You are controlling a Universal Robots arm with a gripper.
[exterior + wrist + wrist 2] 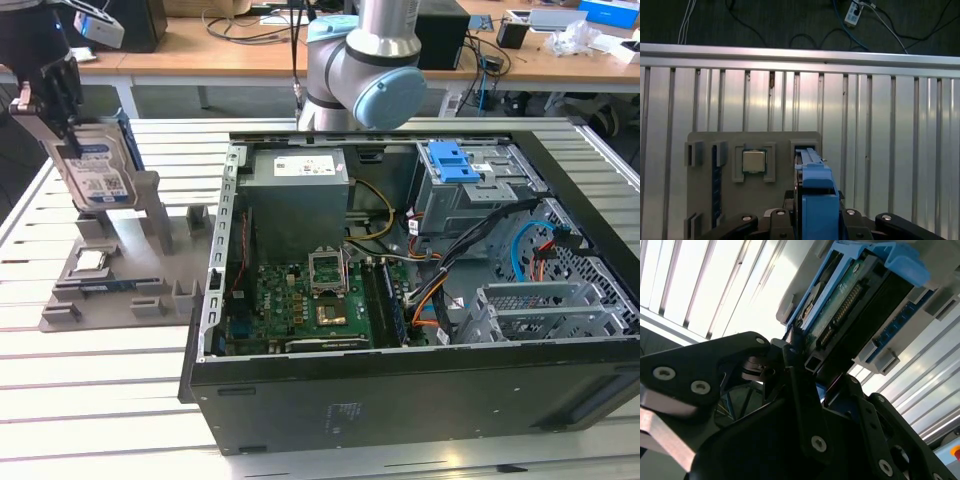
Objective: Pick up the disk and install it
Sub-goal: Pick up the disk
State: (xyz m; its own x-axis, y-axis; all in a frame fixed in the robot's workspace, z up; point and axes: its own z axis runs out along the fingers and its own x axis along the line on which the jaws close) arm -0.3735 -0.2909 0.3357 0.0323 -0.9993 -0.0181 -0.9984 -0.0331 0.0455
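- The open computer case (400, 300) sits at the centre and right of the exterior view.
- The gray holder (120, 270) lies at its left.
- The disk (98, 172) stands on edge at the upper left, on the holder.
- In the second wrist view the gripper (817, 365) is clamped on the disk's end.
- The first wrist view shows a square chip (753, 161) seated in the holder.

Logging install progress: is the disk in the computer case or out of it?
Out. The disk stands on edge at the gray holder beside the case, with the gripper clamped on it.
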